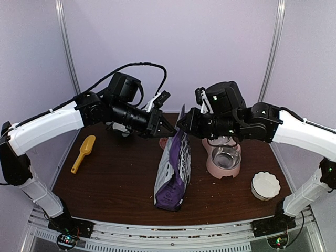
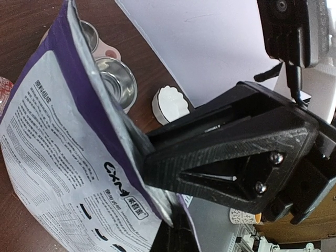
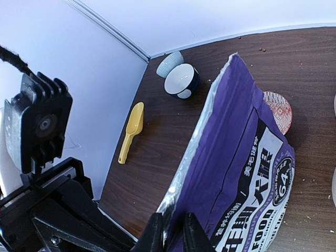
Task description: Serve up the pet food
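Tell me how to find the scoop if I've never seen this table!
Start at the brown table and find the purple bag standing in its middle. Look far left of the bag, near the table's edge, where the scoop lies alone. It is the only bright yellow thing, long with a handle, unlike the round white bowl on the right.

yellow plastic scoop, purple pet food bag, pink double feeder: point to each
yellow plastic scoop (image 1: 80, 161), top view, handle
purple pet food bag (image 1: 173, 169), top view, front panel
pink double feeder (image 1: 221, 172), top view, near wall
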